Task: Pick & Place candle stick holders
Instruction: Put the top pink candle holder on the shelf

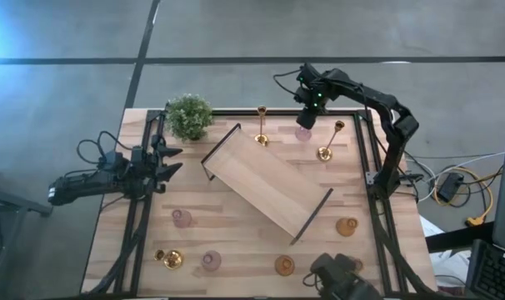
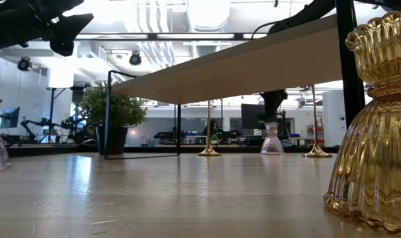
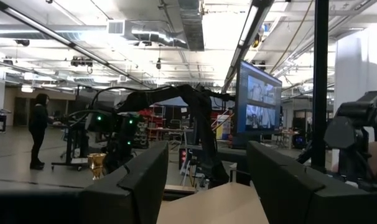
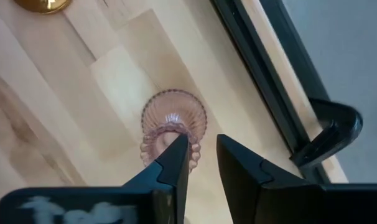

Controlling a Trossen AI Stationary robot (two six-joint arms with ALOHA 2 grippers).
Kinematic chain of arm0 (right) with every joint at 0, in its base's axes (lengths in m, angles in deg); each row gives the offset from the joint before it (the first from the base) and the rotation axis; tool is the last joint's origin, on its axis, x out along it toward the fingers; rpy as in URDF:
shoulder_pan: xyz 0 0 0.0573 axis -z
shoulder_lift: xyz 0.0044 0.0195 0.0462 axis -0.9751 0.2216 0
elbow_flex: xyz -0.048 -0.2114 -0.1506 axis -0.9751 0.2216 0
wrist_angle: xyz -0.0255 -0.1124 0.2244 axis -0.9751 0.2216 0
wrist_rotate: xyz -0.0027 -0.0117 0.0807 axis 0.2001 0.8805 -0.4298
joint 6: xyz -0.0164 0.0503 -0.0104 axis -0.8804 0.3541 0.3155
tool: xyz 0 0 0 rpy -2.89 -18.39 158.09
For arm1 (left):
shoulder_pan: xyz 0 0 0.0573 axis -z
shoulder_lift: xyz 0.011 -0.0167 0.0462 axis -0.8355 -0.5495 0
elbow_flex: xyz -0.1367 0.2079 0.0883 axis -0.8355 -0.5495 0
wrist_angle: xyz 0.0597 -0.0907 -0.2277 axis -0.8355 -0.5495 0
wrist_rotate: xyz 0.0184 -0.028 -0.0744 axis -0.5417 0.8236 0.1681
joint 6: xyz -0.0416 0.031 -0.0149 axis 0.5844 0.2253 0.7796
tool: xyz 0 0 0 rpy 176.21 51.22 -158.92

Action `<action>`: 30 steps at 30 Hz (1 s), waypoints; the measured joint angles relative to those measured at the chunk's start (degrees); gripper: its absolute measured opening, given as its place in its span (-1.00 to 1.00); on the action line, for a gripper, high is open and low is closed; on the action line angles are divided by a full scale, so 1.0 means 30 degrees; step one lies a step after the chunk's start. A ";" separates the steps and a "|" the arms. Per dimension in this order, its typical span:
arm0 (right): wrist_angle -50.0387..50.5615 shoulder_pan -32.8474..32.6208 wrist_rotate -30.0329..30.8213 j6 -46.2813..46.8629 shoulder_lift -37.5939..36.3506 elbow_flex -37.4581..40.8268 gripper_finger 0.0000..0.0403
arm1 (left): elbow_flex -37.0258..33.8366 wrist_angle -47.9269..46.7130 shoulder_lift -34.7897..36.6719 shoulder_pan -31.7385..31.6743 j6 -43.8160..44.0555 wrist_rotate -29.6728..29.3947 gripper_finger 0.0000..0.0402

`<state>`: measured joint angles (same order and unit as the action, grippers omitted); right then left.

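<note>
While the near edge of the table (image 1: 236,242) carries a row of squat holders, an amber one (image 2: 372,119) looming closest in the low view, none of these is in play. The tray (image 1: 265,187) lies slantwise across the middle, and the left gripper (image 1: 165,162) waits over the left rail, its fingers (image 3: 139,180) parted wide and empty. Beyond the tray, toward the far edge, the right gripper (image 4: 201,155) hangs straight over a pink holder (image 4: 174,118), which stands upright between two gold stemmed holders (image 1: 262,125). The right arm is plainly the nearer one. From the wrist view the fingers stand narrowly apart and hold nothing; the holder's ribbed top shows partly under one fingertip rather than centred in the gap, so the glass lies slightly to one side of the claw's line. Its axis is vertical, so a clean pick probably calls for a small sideways shift before descending and closing.
</note>
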<state>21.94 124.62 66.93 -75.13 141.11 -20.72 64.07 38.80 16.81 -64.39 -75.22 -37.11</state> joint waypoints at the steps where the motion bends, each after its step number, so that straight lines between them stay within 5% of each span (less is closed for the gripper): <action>1: 0.0025 0.0007 0.0000 0.0067 0.0014 0.0052 -0.63 | -0.0003 0.0000 -0.0003 -0.0007 0.0010 0.0000 0.11; 13: -0.0060 0.0014 -0.0028 0.0135 0.0138 0.1275 -0.58 | -0.0004 0.0000 -0.0004 -0.0002 0.0069 0.0000 0.11; 30: -0.0966 -0.0015 -0.0437 -0.2216 0.0044 0.2446 -0.88 | -0.0001 0.0019 -0.0001 -0.0007 0.0082 -0.0007 0.11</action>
<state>19.04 124.57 65.62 -81.77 141.24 -13.38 64.07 38.86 16.81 -64.41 -74.98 -37.14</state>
